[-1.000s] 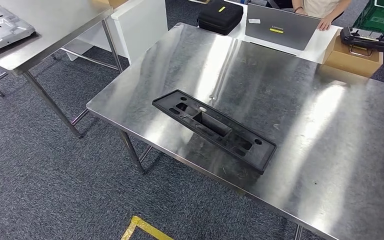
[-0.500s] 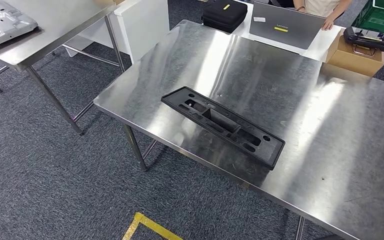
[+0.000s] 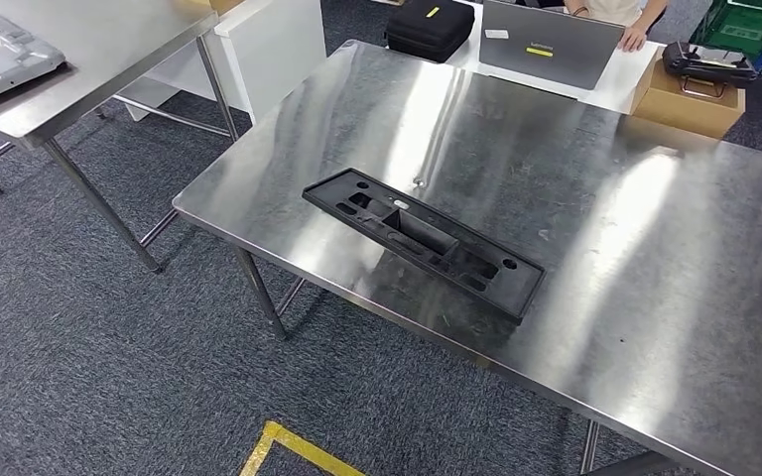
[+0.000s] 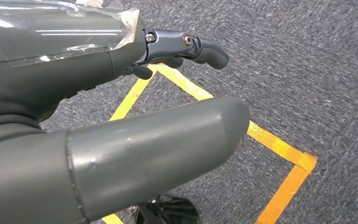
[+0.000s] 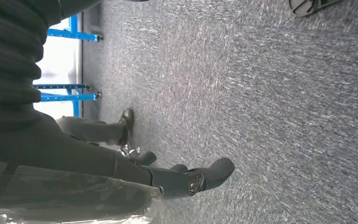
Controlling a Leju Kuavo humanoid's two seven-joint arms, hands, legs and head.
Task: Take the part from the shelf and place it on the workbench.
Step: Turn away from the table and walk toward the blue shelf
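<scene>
Head view shows me the black part [image 3: 423,243] lying flat on the steel desk [image 3: 655,297], so my left hand [image 4: 121,116] and right hand [image 5: 168,179] hang spread, holding nothing, over carpet.

— Bright in here, isn't it? The overhead lights throw long pale streaks of glare across the steel surface [image 3: 595,198].

— They do, and the black part [image 3: 424,242] stays crisp, with a soft dark reflection beneath its near edge.

— At the wrists it's rougher. The thumb [image 4: 158,149] is close and soft, and the carpet [image 5: 279,93] smears into streaks.

— And the window by the blue frame [image 5: 60,95] is blown out white.
</scene>
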